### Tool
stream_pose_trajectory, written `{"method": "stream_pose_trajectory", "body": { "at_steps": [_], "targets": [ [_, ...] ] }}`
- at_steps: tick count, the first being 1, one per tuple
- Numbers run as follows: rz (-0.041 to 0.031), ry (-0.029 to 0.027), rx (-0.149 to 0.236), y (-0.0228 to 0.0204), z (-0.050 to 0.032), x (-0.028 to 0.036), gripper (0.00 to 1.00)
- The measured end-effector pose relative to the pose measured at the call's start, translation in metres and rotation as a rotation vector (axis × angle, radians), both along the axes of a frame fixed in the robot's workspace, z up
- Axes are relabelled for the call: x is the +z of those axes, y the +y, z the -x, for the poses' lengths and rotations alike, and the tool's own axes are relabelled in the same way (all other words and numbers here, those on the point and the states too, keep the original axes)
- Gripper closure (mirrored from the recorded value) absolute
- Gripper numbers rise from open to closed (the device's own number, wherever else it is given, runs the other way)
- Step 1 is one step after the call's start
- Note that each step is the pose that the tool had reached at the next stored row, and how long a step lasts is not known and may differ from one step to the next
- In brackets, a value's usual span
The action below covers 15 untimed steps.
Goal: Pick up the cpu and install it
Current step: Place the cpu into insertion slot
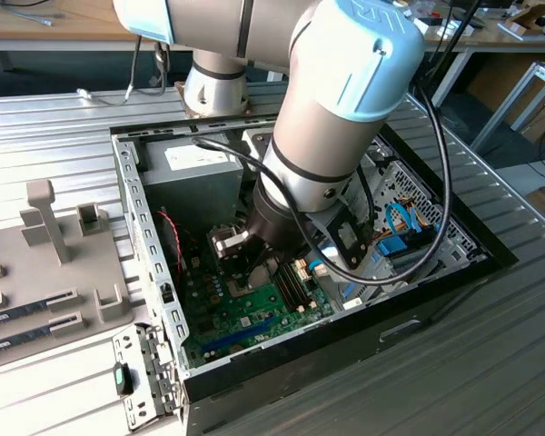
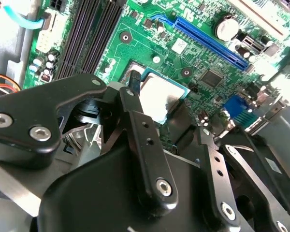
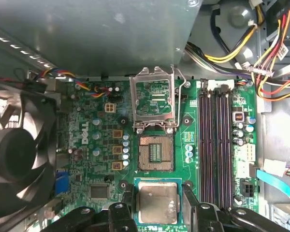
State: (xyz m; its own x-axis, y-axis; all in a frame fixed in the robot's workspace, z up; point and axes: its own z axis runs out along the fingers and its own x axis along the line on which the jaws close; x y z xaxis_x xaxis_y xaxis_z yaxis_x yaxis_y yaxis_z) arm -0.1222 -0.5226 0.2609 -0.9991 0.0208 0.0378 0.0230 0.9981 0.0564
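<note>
Gripper (image 3: 157,195) is down inside the open PC case (image 1: 132,209), fingers (image 3: 128,197) pinched narrow on two opposite edges of the cpu (image 3: 157,205), metal lid up and level, probably so nothing touches the underside. The chip hangs over the green motherboard (image 3: 99,159) just beside the bare socket (image 3: 156,153), not in it, and the load frame (image 3: 154,99) is flipped upright out of the way. There's a white logo on the board, not reading it out.

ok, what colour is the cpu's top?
Dull silver-grey, with a thin green board edge around it; the cpu shows best in the first wrist view.
</note>
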Motion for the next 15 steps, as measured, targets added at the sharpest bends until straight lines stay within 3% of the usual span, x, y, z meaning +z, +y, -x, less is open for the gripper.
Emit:
{"method": "stream_pose_trajectory", "body": {
  "at_steps": [15],
  "targets": [
    [0.0002, 0.0001, -0.074, 0.0071, 0.0005, -0.0212, 0.53]
  ]
}}
